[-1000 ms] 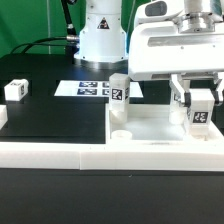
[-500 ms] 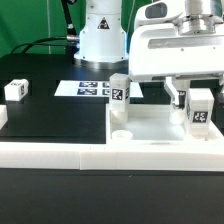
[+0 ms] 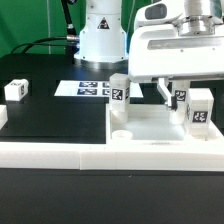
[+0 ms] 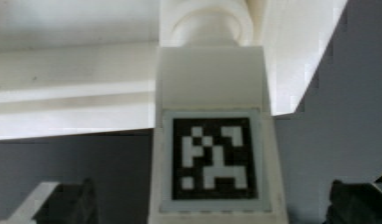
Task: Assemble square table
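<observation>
The white square slab (image 3: 150, 128) lies at the exterior view's right, with a round hole (image 3: 119, 131) near its front corner. One tagged leg block (image 3: 200, 108) stands upright on the slab. My gripper (image 3: 198, 97) is open, with its fingers spread wide on either side of this leg and not touching it. In the wrist view the same leg (image 4: 214, 130) stands between the two fingers, with gaps on both sides of my gripper (image 4: 209, 205), and the slab (image 4: 81, 80) lies behind. A second leg (image 3: 118, 91) stands at the slab's back corner. A third leg (image 3: 15, 90) lies on the black mat at the left.
The long low white rail fence (image 3: 60, 150) runs along the front. The marker board (image 3: 90, 88) lies behind the slab near the robot base (image 3: 100, 40). Another white block (image 3: 2, 116) shows partly at the left edge.
The fingers have spread apart from the leg on the slab. The visible finger moved to the exterior view's left. The leg stays upright.
</observation>
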Controlling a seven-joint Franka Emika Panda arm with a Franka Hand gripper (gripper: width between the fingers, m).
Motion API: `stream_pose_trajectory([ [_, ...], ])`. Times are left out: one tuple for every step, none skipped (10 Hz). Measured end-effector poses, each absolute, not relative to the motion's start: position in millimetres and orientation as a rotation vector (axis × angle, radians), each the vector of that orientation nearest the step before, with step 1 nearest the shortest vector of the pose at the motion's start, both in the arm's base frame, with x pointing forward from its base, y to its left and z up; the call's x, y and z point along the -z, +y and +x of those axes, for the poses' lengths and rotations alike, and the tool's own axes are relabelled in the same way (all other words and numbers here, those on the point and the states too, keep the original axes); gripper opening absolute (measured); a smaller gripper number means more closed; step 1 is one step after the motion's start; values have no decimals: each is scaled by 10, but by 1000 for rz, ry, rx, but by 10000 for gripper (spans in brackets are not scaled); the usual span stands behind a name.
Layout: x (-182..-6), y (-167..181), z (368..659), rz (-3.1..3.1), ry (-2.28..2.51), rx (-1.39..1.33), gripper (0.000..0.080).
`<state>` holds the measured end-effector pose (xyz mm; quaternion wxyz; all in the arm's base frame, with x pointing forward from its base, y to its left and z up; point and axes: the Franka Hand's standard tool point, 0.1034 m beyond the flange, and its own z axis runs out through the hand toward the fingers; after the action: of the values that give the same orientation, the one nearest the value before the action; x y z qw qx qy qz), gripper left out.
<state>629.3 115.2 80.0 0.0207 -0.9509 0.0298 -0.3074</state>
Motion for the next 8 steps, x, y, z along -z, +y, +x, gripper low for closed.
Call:
stream_pose_trajectory([
  [-798, 1152, 6292, -2949, 92, 953, 649],
  [-796, 1152, 6292, -2949, 92, 952, 649],
  [-795, 1152, 6291, -2949, 92, 952, 649],
  [-776, 1161, 6273, -2955, 112, 905, 649],
  [-855, 1197, 6236, -2961, 165, 765, 649],
  [-978, 1188, 6235, -2959, 205, 683, 649],
  [-1016, 1136, 6255, -2963, 229, 613, 649],
  [-1008, 1080, 6260, -2964, 245, 601, 649],
])
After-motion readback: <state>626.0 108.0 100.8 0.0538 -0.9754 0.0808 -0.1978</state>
